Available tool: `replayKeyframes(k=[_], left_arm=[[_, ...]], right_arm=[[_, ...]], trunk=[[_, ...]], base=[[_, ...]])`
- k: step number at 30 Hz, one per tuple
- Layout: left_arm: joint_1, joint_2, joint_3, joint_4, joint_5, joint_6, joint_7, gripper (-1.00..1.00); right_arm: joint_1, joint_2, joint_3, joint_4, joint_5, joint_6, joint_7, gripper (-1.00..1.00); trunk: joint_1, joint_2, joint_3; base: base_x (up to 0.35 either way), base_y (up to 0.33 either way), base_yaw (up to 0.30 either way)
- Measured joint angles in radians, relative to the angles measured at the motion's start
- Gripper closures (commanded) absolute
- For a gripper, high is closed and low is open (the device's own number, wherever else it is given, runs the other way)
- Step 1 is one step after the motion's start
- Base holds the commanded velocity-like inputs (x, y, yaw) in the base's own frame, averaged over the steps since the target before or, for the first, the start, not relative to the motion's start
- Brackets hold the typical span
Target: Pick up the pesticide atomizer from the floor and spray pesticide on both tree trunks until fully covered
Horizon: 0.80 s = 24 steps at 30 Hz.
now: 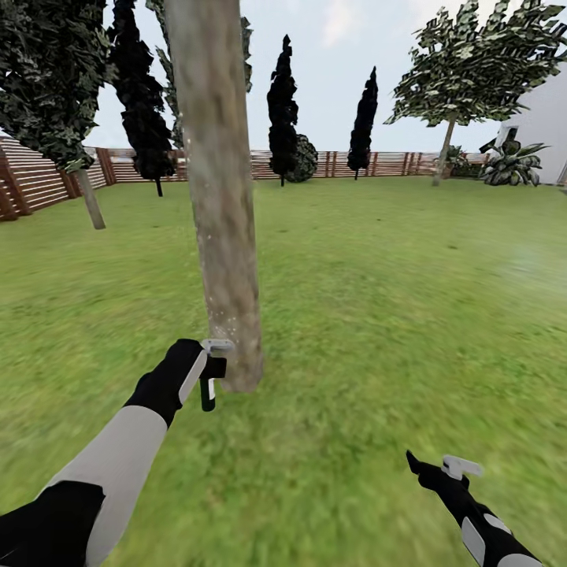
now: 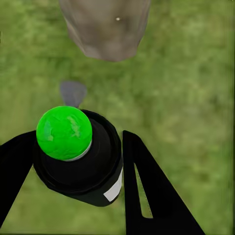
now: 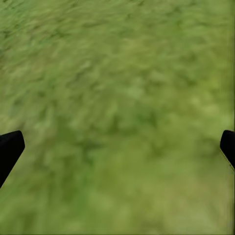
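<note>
Green-capped pesticide atomizer (left gripper clamping it) — beside tree trunk.

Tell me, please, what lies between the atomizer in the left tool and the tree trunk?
Only bare grass separates the atomizer, held in the left tool, from the trunk; the left wrist view shows this.

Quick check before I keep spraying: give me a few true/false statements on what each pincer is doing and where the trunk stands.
1. The left pincer holds the sprayer. True.
2. The sprayer's top is red. False: it shows bright green.
3. The tree trunk stands just ahead of the left pincer. True.
4. The right pincer grips the trunk. False: it hangs open over grass.
</note>
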State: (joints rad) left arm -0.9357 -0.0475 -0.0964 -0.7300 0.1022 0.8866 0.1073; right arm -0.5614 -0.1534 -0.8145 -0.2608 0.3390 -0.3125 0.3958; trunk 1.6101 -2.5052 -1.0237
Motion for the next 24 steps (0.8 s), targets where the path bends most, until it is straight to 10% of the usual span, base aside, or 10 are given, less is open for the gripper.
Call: replayKeyframes(k=[14,24], left_arm=[[-0.010,0.001,0.001,-0.016,-0.002,0.002,0.000,1.00],[-0.292,0.000,0.001,-0.003,0.004,0.110,0.002,1.00]], right_arm=[[0.000,0.000,0.000,0.000,0.000,0.000,0.000,-1.00],[0.000,-0.001,0.000,0.000,0.000,0.000,0.000,-1.00]], trunk=[[0.000,0.000,0.000],[0.000,0.000,0.000]], base=[[-0.140,-0.052,-0.021],[-0.003,0.000,-0.020]])
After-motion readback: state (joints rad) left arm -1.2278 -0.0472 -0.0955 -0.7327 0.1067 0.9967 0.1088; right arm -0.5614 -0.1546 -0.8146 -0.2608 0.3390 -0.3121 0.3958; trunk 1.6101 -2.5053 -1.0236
